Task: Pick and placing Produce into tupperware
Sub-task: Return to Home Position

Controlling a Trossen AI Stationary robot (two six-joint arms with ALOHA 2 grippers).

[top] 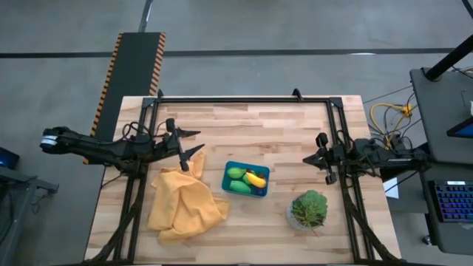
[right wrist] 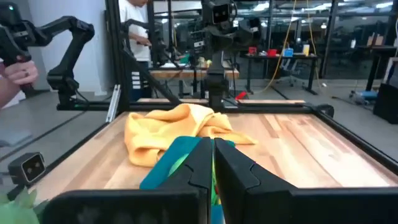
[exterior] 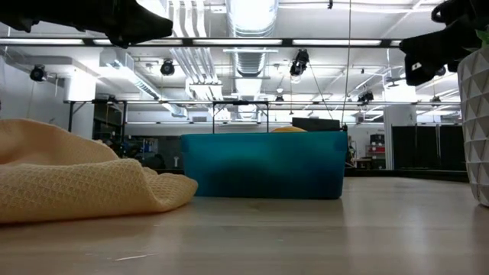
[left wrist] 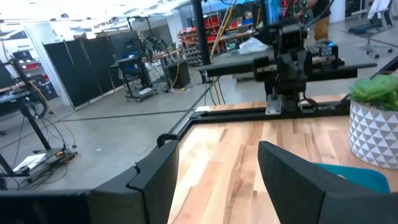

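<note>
left gripper (top: 198, 140) over the pale wooden table (top: 251, 125), fingers spread, empty; right gripper (top: 307, 159) opposite, fingers pinched on nothing; best to retreat high, clear of the shallow teal plastic tupperware (top: 228, 172)

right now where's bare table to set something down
Widest bare patch: the far half of the wooden table, between the left gripper and the right gripper, behind the teal container. A smaller one runs along the near edge, between the yellow cloth and the potted plant. The row of cloth, container and plant is crowded.
</note>
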